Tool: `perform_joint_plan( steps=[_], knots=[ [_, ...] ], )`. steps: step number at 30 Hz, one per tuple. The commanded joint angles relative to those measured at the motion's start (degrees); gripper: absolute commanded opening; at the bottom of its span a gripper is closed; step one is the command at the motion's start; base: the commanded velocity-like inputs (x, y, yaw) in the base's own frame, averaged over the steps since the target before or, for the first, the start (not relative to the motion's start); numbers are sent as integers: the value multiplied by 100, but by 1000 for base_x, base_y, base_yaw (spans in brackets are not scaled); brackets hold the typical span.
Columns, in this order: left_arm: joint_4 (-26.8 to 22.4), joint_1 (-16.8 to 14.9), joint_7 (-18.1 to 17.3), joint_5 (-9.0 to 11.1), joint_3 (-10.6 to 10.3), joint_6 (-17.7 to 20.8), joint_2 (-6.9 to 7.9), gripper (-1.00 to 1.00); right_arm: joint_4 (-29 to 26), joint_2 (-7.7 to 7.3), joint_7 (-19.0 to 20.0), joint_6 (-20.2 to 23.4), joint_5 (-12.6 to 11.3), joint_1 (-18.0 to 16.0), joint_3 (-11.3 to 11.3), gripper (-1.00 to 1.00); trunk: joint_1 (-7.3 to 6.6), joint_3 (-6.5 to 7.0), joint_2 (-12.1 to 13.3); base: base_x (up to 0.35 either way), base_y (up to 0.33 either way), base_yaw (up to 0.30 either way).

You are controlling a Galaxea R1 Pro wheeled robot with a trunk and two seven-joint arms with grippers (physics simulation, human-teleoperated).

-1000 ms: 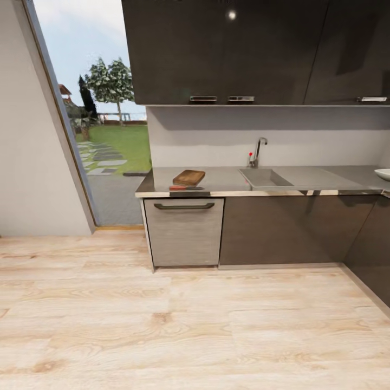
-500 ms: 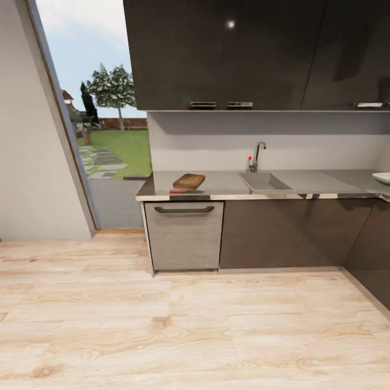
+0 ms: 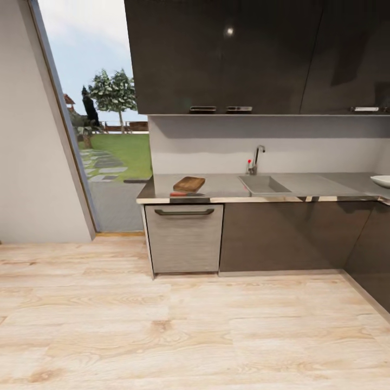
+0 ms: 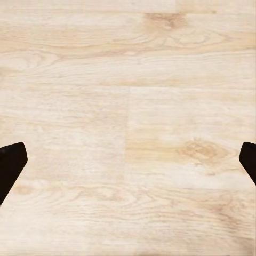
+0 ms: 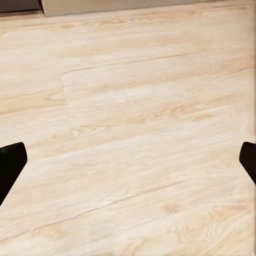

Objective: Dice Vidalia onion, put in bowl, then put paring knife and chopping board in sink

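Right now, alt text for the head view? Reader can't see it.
A grey countertop across a wood floor holds the chopping board with the paring knife at its front, a sink with a tap to their right, and a white bowl at the far right edge.

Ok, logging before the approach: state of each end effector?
Left end effector: open, holding nothing.
Right end effector: open, holding nothing.
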Motion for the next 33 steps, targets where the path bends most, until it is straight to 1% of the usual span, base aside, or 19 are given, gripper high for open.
perform_joint_plan(
  steps=[1, 16, 33],
  knots=[
    [2, 0, 2, 6, 4, -11, -2, 100, -1, 2, 3, -13, 2, -2, -18, 100, 0, -4, -3, 0, 0, 0],
    [14, 0, 2, -10, -5, -15, -13, 100, 5, -7, 8, -11, 11, -2, -32, 100, 0, -2, -3, 0, 0, 0],
    [16, 0, 2, -22, -5, -11, -6, 100, 7, -7, 17, -12, 11, -2, -25, 100, -373, 303, 679, 0, 0, 0]
  ],
)
